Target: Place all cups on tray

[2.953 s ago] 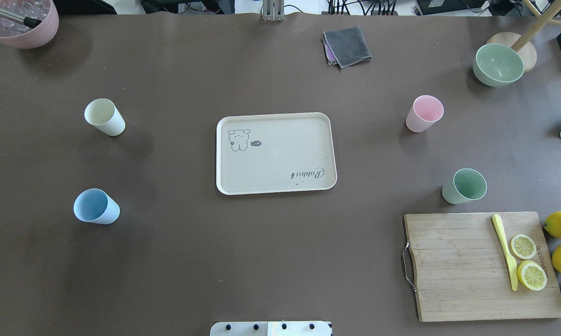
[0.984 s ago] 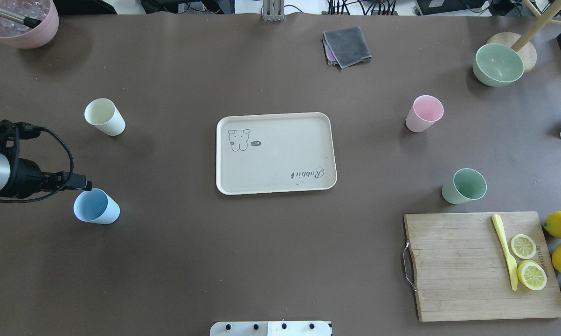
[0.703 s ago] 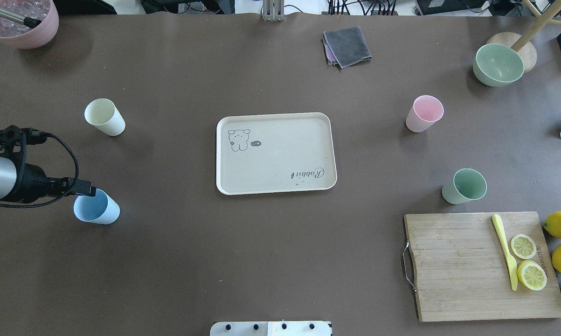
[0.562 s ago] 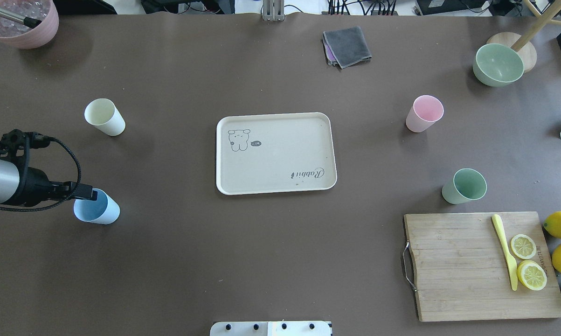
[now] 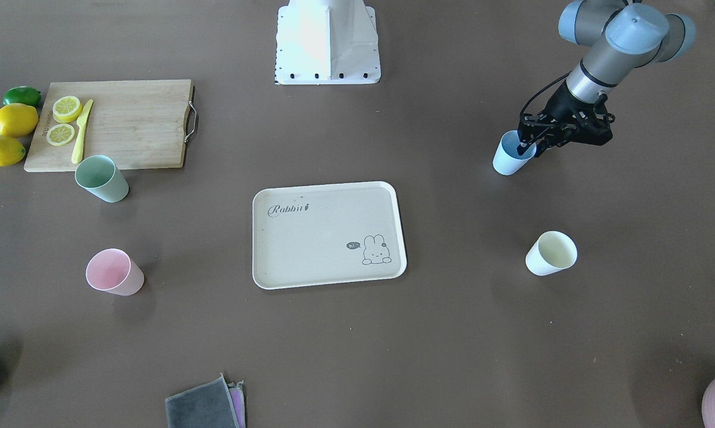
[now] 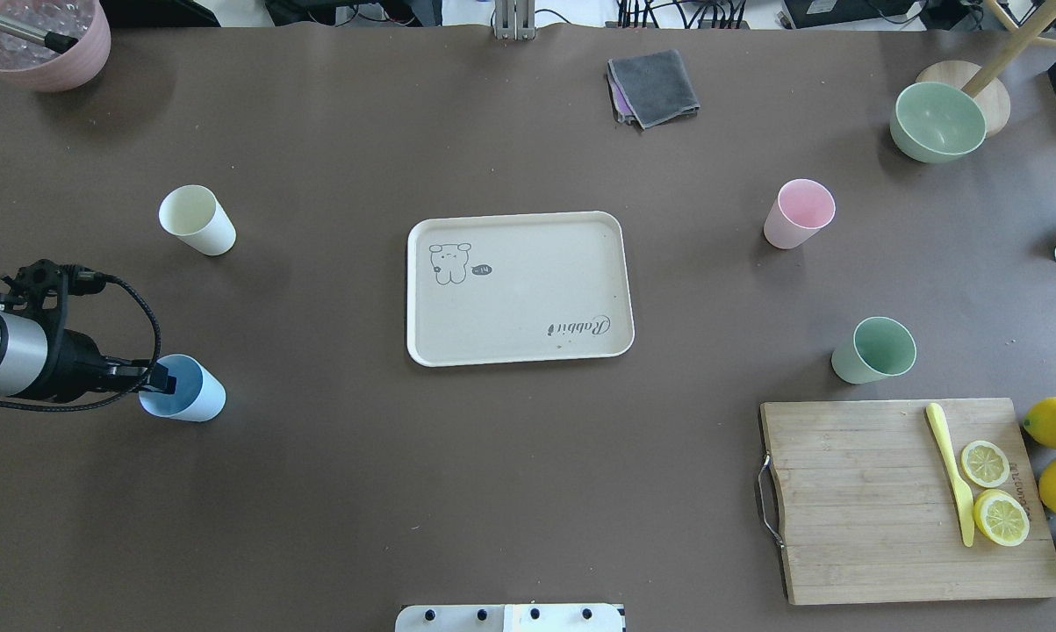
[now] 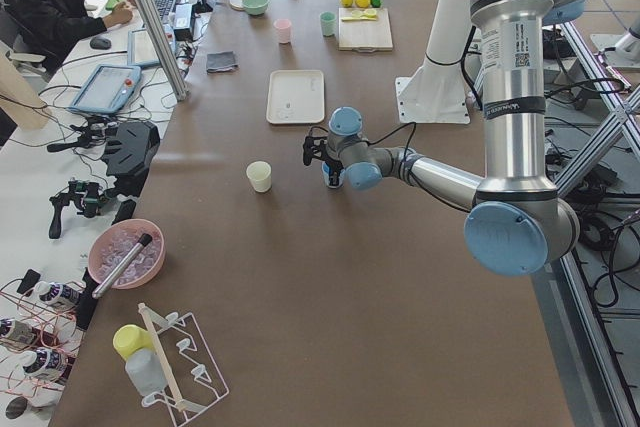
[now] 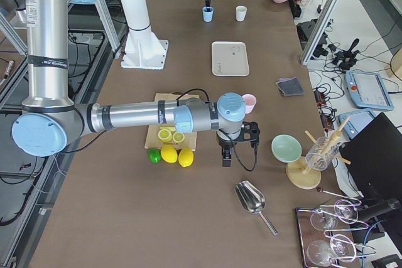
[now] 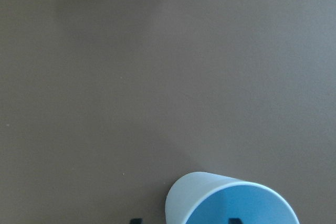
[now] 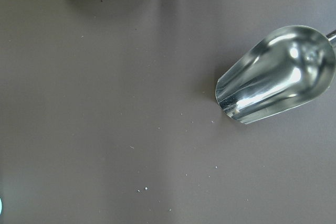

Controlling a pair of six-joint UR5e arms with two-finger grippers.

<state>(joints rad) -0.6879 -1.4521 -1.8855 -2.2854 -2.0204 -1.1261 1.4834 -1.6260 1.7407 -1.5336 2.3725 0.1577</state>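
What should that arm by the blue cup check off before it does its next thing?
1. The left gripper straddles the blue cup at its near wall: ok.
2. Jaws shut on the wall: not ok, they stand open.
3. Cup stands upright: ok.
4. The tray has free room: ok.
5. Nothing stands between cup and tray: ok.
6. The right gripper is far off: ok.

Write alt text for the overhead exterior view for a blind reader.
The left gripper reaches in from the left edge to the rim of the blue cup. The beige tray lies bare at centre, with the cream cup, pink cup and green cup standing on the table around it.
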